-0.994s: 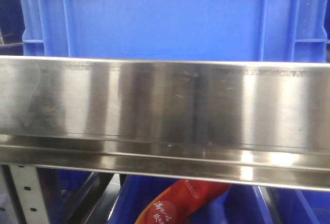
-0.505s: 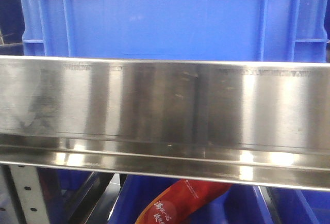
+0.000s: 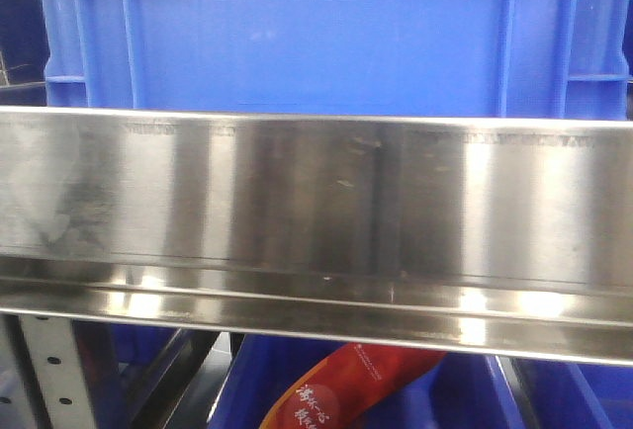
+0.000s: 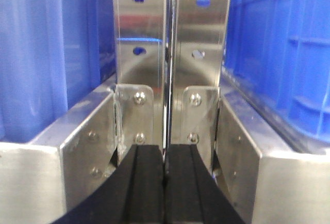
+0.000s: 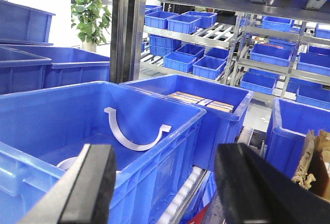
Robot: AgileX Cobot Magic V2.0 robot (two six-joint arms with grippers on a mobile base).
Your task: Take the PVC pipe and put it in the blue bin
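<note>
Blue plastic fills the top of the front view: a blue crate [image 3: 326, 34] sits behind a brushed steel rail [image 3: 316, 212] running nine to three o'clock, and down at six o'clock a red printed pack [image 3: 346, 389] pokes out of another blue tub. On the left wrist camera, the left gripper [image 4: 165, 182] is clenched, its two black pads pressed flat together with nothing between them, aimed at twin steel uprights [image 4: 170, 53] at twelve o'clock, flanked by blue crate walls. Over on the right wrist camera, the right gripper [image 5: 165, 182] is spread wide and empty, black fingers [image 5: 90, 182] at seven and five o'clock. Just beyond it, the blue bin [image 5: 154, 146] holds the PVC pipe [image 5: 135, 131], a white half-round piece leaning on the bin's far inner wall, apart from the fingers
</note>
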